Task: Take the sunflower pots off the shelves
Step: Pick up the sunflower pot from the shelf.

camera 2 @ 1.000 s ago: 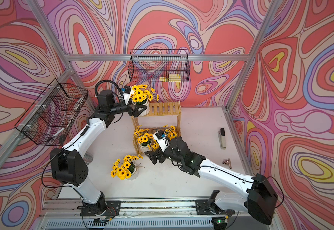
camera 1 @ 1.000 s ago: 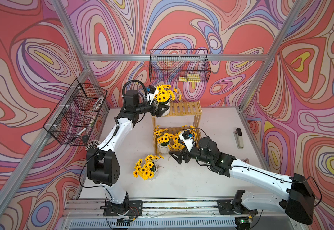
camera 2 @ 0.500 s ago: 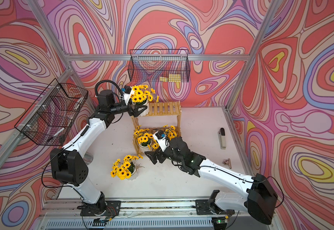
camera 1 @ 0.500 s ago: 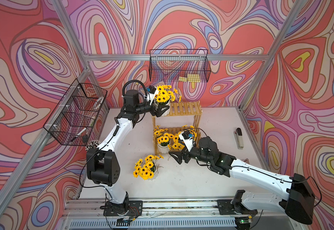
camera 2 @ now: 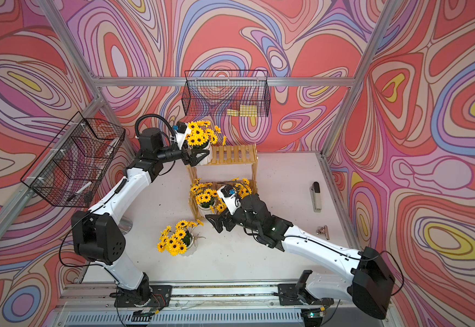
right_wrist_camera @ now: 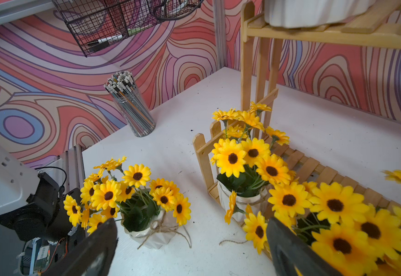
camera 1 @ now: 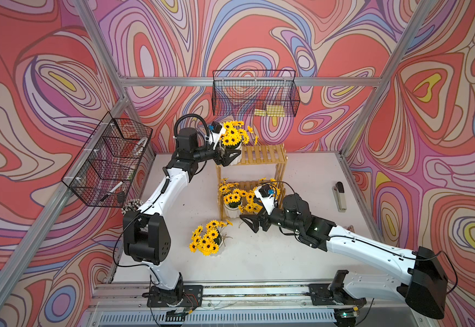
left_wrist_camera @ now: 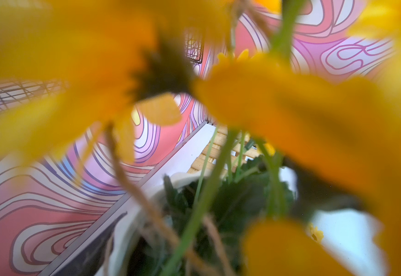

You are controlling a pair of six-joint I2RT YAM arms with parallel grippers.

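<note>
The shelves (camera 1: 261,154) are a two-tier wooden slat rack at the back of the table. One sunflower pot (camera 1: 232,135) stands at the left end of the upper tier. My left gripper (camera 1: 230,157) reaches in from the left, its wide jaws shut against the white sides of that pot. In the left wrist view blurred petals fill the frame above the pot's rim (left_wrist_camera: 132,227). Two sunflower pots (right_wrist_camera: 242,208) (right_wrist_camera: 338,215) stand on the lower tier. Another pot (camera 1: 206,240) stands on the table in front. My right gripper (right_wrist_camera: 191,227) hangs open and empty between that pot and the lower tier.
A clear cup of pencils (right_wrist_camera: 132,107) stands at the table's left edge. Black wire baskets hang on the left wall (camera 1: 109,161) and the back wall (camera 1: 254,96). On the right side of the table lie a stapler (camera 1: 340,196) and a binder clip (camera 2: 323,228).
</note>
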